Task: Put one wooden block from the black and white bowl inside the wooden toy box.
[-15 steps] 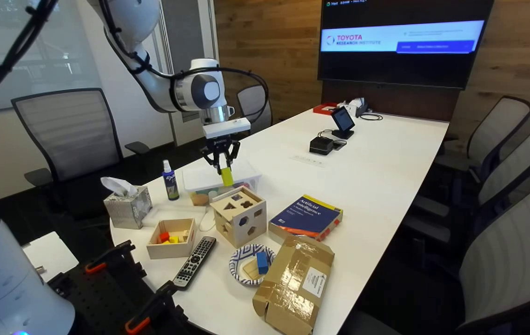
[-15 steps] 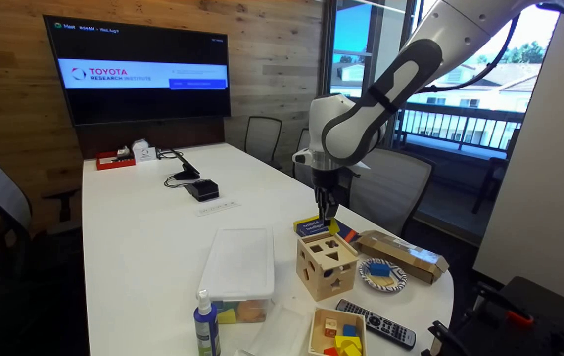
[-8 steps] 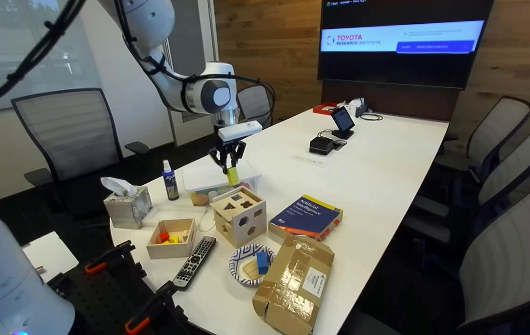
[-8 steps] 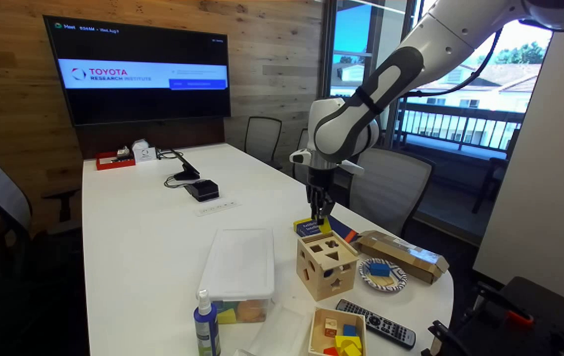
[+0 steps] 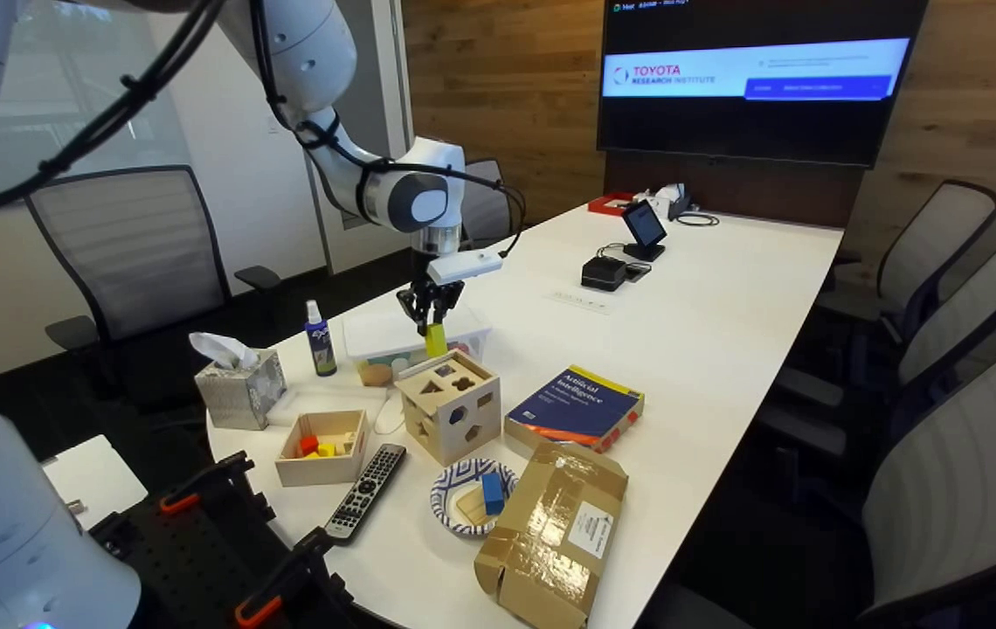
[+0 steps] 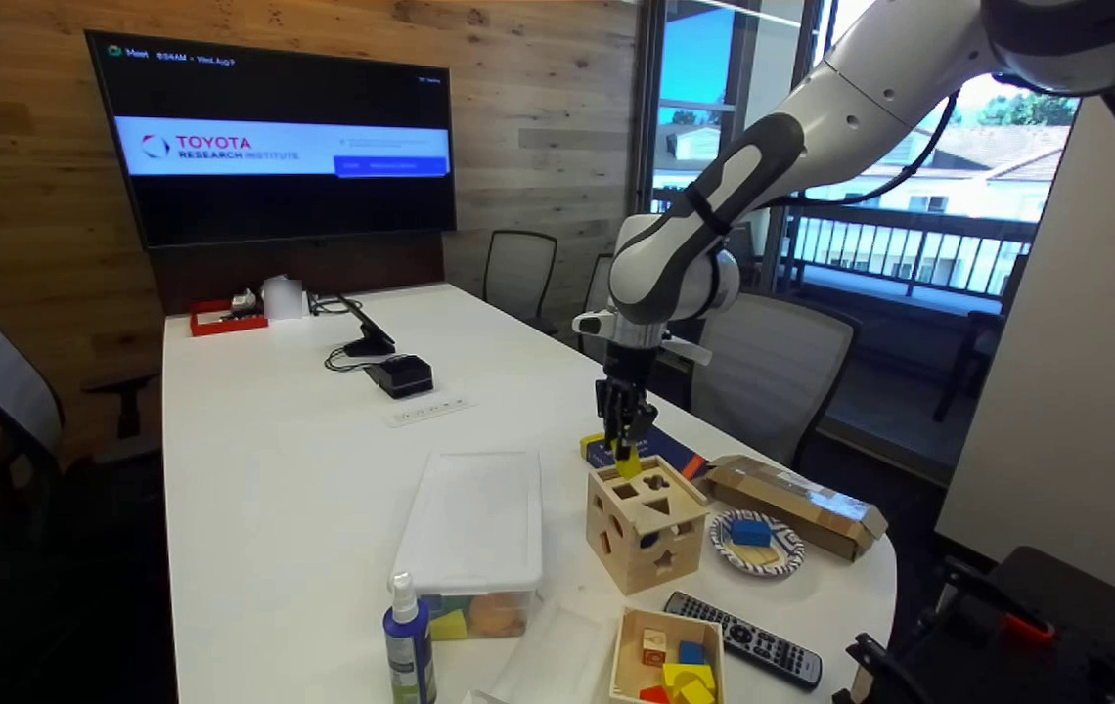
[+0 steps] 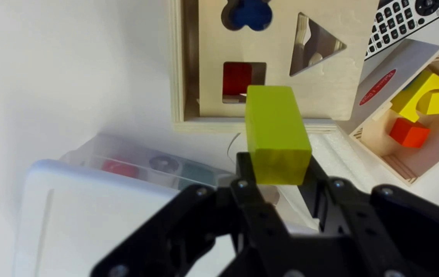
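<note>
The gripper [image 7: 280, 169], clamped on the yellow-green block [image 7: 277, 130], hangs above the wooden toy box [image 6: 638, 523] near the rounded edge of the surface [image 6: 303, 508]; best centre it over the square hole [image 7: 258, 77] before lowering.

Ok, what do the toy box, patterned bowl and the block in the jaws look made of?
Toy box: looks like bare, matte plywood; layered edges show in the wrist view.
Patterned bowl: perhaps printed paper or glazed ceramic; its blue-patterned rim doesn't settle it.
Block: probably painted wood, from its smooth, evenly yellow-green faces; plastic possible.
</note>
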`<action>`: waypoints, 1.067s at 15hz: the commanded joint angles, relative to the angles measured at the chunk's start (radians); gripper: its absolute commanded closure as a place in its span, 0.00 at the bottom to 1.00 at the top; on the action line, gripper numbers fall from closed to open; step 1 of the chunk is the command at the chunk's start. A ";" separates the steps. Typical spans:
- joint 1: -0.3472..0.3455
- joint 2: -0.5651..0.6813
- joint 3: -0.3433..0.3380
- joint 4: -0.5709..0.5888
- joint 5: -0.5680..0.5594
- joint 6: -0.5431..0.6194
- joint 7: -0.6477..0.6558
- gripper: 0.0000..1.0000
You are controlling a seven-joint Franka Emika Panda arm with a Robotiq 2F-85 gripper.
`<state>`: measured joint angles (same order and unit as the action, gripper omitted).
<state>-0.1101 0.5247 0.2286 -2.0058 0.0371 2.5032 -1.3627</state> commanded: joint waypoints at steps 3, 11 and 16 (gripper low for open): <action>-0.031 0.032 0.031 0.001 0.082 0.007 -0.100 0.92; -0.096 0.057 0.054 0.008 0.186 0.001 -0.249 0.92; -0.117 0.075 0.065 0.030 0.246 -0.008 -0.318 0.92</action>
<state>-0.2048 0.5857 0.2709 -2.0012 0.2388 2.5033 -1.6293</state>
